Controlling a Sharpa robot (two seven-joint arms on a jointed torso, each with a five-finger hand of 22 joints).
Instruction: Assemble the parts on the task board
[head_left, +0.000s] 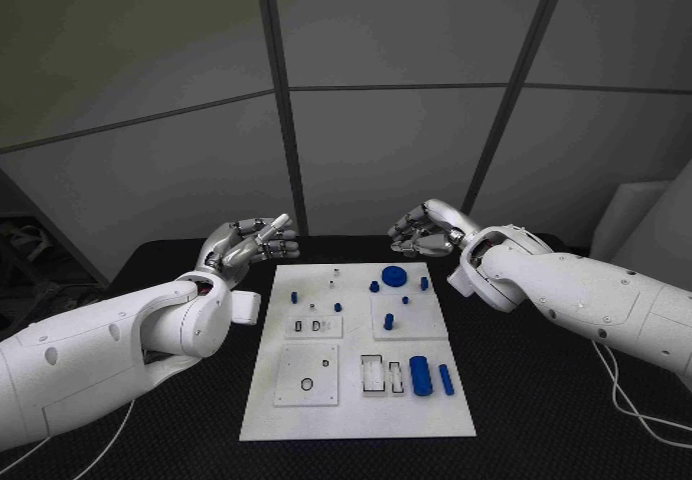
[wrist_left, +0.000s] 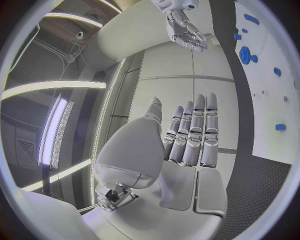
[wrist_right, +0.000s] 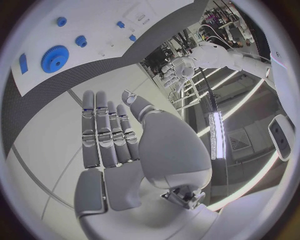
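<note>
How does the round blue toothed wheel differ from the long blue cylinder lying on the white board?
The round blue toothed wheel is flat, disc-shaped and sits at the white board's far end. The long blue cylinder is elongated and lies on its side at the near end. Both are blue, and neither hand touches them.

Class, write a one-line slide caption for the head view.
Both hands, left hand and right hand, hover empty beyond the far edge of the white task board, where blue parts lie.
</note>
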